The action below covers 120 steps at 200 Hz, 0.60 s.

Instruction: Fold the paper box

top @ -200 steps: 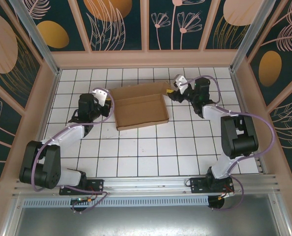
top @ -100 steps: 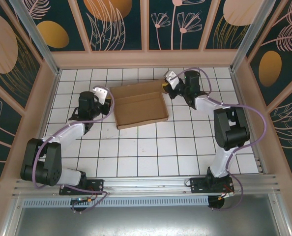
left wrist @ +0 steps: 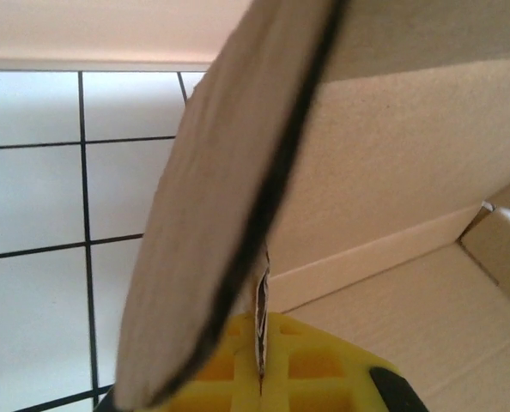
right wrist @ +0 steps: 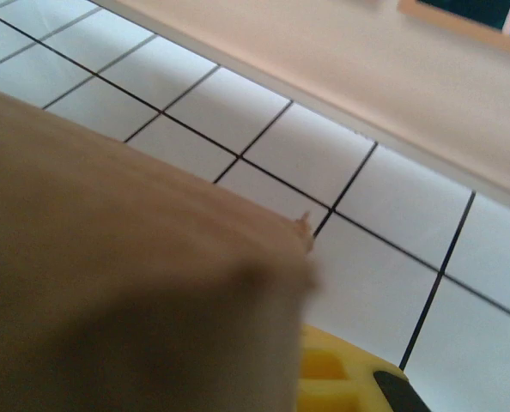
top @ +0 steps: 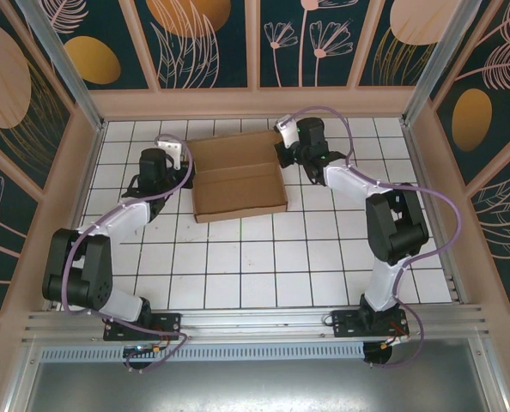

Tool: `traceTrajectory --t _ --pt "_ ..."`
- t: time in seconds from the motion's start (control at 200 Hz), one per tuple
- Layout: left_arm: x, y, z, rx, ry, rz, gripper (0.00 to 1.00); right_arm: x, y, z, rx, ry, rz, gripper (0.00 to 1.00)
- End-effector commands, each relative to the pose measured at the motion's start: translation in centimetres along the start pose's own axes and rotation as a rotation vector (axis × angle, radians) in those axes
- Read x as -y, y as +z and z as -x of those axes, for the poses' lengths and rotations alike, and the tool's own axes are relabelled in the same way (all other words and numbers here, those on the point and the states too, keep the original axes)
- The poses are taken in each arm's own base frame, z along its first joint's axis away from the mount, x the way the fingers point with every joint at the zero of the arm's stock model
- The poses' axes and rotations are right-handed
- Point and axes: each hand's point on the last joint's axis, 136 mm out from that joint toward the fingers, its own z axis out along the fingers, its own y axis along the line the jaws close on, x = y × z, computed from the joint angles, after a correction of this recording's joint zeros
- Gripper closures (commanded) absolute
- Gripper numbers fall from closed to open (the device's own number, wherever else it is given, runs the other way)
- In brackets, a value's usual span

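The paper box [top: 238,176] lies on the white tiled floor as a brown open tray with its lid flap raised at the far side. My left gripper [top: 183,169] is shut on its left wall; in the left wrist view the yellow fingers [left wrist: 306,369] pinch a thin cardboard edge, and a blurred flap [left wrist: 221,232] rises close to the lens. My right gripper [top: 282,154] is at the box's far right corner, shut on the cardboard. In the right wrist view brown cardboard [right wrist: 126,275] covers the lower left of the frame and one yellow finger [right wrist: 341,382] shows beside it.
Beige walls [top: 255,103] ring the tiled floor [top: 264,257] at the far side and on both sides. The arm bases [top: 143,324] stand on the near rail. Open tiles stretch between the box and the bases.
The right gripper has shut and swung left and farther away along the box's right corner. The box has shifted a little left and away, and the left gripper has moved with it.
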Motion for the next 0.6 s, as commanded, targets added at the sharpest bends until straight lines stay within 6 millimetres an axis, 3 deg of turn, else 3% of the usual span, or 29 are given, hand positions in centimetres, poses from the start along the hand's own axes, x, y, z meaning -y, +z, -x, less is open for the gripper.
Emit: traceTrajectory --t 0.0,0.12,0.315,0.46,0.596 --pt "2.5 0.4 -1.1 -0.065 -0.114 -0.114 0.94 -2.4 0.8 -3.6 -0.137 0.174 -0.008 1.00" --pt "2.7 0.3 -1.5 -0.052 -0.144 -0.125 0.94 -2.3 0.4 -3.6 -0.106 0.295 -0.077 1.00" --pt "2.9 -0.4 -1.0 -0.021 -0.158 -0.124 0.94 -0.7 -1.4 -1.4 0.019 0.549 -0.203 1.00" --pt "3.4 -1.2 0.1 0.036 -0.183 -0.148 0.94 -1.9 -2.7 0.4 0.111 0.527 -0.220 1.00" --pt "3.6 -1.8 1.0 0.074 -0.184 -0.158 0.94 -1.8 -3.8 2.1 0.176 0.526 -0.233 1.00"
